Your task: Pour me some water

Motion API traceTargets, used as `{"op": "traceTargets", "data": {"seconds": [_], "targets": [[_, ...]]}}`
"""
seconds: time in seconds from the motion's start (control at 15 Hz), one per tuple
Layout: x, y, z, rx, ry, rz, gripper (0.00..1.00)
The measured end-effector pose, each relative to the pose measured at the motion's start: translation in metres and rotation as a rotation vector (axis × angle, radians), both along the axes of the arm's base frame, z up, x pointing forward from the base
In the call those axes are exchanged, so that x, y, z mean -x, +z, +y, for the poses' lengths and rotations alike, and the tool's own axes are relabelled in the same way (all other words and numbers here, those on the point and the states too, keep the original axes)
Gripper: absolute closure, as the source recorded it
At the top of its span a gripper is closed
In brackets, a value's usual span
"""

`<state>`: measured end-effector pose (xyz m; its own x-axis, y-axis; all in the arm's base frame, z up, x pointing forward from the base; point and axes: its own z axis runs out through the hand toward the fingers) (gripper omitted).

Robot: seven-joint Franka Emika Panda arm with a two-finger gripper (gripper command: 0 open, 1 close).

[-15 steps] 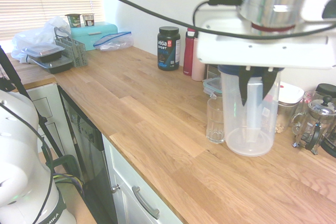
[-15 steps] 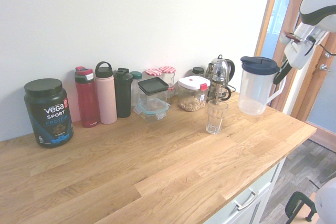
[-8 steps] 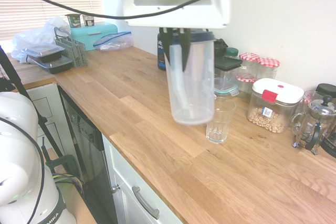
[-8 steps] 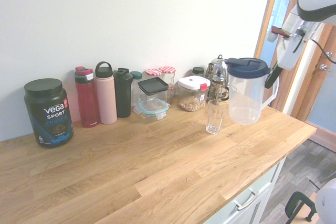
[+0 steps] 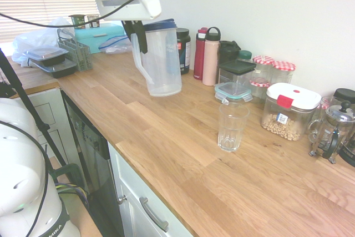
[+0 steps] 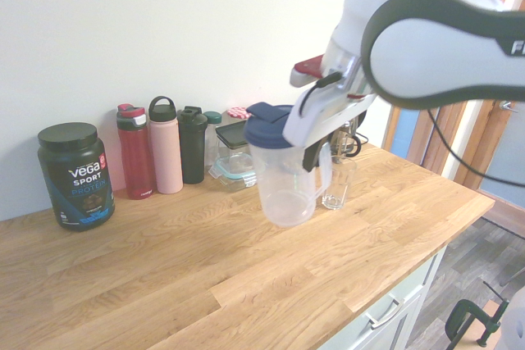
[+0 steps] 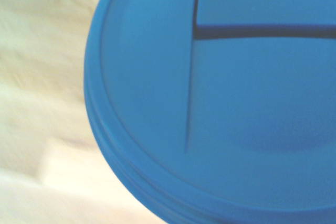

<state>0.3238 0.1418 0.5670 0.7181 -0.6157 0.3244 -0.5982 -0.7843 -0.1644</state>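
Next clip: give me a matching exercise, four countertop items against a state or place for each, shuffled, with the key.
Items:
1. pitcher
2. drinking glass
3. protein tub
4. pink bottle

States:
A. stands empty on the counter, nothing gripping it
B. black, with a black lid, at the end of the row by the wall
C. held off the counter by the gripper, blue lid on
D. between a red bottle and a black bottle

Pairs: 1-C, 2-A, 3-B, 4-D
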Motion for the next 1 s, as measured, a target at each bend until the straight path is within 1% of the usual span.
{"op": "traceTargets", "data": {"seconds": [0.07,0.27,0.47,0.6,0.8,1.0], "targets": [[-0.006,-0.007,0.012,-0.028,-0.031,-0.012,1.00],[-0.037,-0.028,0.022,-0.130,-0.108,0.000,1.00],[-0.065,-0.052,0.038,-0.190,-0.142,0.006,1.00],[-0.074,-0.064,0.052,-0.200,-0.175,-0.019,1.00],[-0.082,-0.078,0.064,-0.182,-0.212,-0.055,1.00],[-0.086,-0.090,0.072,-0.174,-0.225,-0.060,1.00]]}}
